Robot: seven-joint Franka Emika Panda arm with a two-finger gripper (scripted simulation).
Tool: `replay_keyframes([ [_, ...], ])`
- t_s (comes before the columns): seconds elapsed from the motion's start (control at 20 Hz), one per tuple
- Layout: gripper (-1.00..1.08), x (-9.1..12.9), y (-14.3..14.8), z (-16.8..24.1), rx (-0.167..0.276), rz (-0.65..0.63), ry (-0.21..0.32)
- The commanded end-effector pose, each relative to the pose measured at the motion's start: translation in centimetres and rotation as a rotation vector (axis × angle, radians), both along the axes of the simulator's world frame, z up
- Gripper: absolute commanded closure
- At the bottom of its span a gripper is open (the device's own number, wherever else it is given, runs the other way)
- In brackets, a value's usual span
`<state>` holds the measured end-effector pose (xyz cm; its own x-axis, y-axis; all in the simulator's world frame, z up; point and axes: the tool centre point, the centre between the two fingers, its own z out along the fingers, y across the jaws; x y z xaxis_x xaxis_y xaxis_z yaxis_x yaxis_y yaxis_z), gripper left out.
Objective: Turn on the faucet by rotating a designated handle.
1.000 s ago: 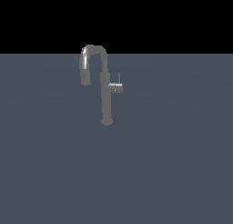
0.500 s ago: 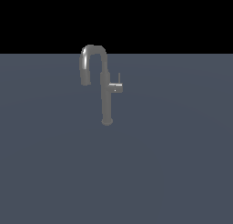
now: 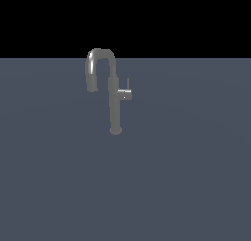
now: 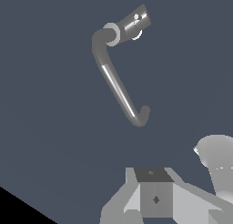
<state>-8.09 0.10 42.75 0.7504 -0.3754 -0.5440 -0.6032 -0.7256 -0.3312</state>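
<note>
Faucet [image 3: 114,95]: upright on the worktop [image 3: 186,186], toward the far edge, about midway between the side edges; round base, straight column, hooked spout curving toward the exterior view's left.
Handle [image 3: 124,92]: short stub off the column toward the exterior view's right, thin pin pointing up; also seen in the wrist view [image 4: 133,22], from above.
Gripper [image 4: 155,205]: its fingers visible at the bottom of the wrist view, above the worktop and apart from the faucet; spread or pressed together, cannot tell.
</note>
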Motion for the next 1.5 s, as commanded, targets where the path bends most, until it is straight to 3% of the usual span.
replay_keyframes([
  [0.0,1.08,1.5,-0.3,-1.0,0.054,-0.054,0.043],
  [0.75,1.08,8.9,-1.9,-8.7,0.376,-0.374,0.299],
  [1.45,1.08,13.2,-2.4,-17.6,0.674,-0.671,0.537],
])
